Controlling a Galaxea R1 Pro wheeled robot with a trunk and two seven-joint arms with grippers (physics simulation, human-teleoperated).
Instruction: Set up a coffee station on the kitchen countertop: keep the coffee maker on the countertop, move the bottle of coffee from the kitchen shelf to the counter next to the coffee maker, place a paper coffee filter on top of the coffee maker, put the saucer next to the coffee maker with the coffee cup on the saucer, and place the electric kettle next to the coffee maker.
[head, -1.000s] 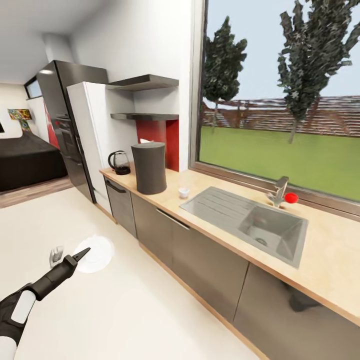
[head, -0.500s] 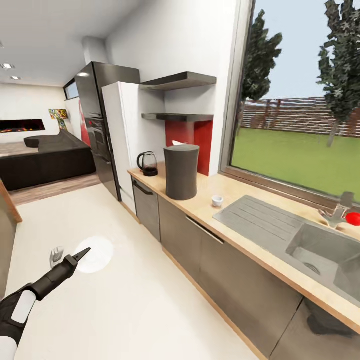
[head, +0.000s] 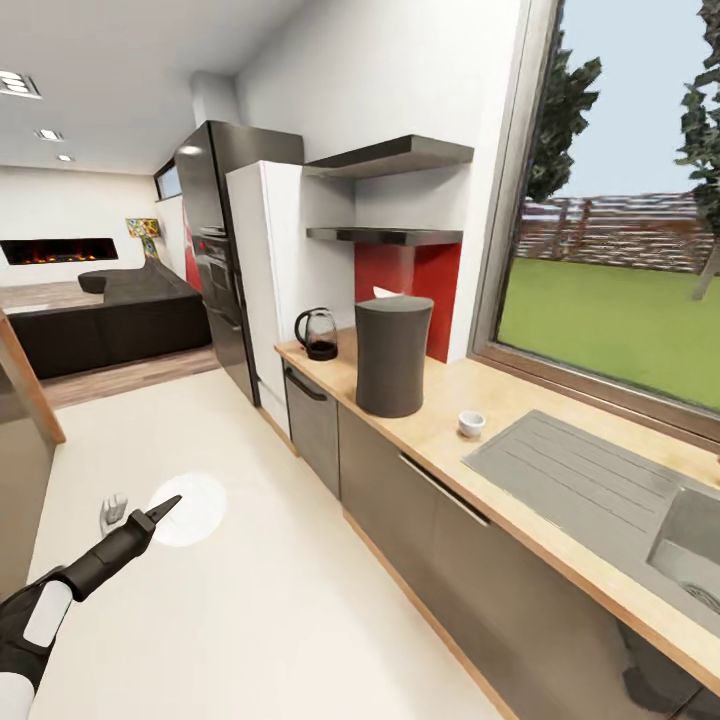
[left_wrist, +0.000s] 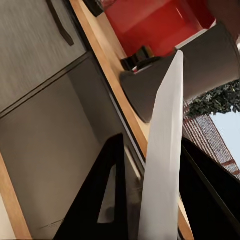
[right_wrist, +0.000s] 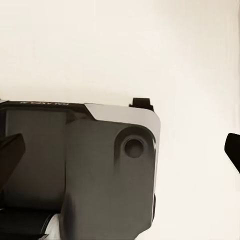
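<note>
The left gripper (head: 150, 517) is clamped on a thin round white saucer (head: 190, 509), carried low over the pale floor, well apart from the tall dark grey coffee maker (head: 392, 355). In the left wrist view the black fingers (left_wrist: 97, 200) sit on either side of the saucer's white edge (left_wrist: 162, 150).

From the head view the saucer shows its broad round face, so it seems tilted rather than flat. Its plane runs along the fingers, which point toward the light wooden countertop (head: 520, 470).

The coffee maker stands on that countertop. The glass electric kettle with a black base (head: 318, 333) is just beyond it toward the fridge, and a small white coffee cup (head: 471, 423) is near it on the sink side.

The right gripper's fingers barely show at the edges of the right wrist view; I cannot tell whether they are apart or together.

The risks, as I judge them: a pinch on the rim alone could let the saucer slip or swing, and the rim could strike the counter edge or the coffee maker if brought in low.
</note>
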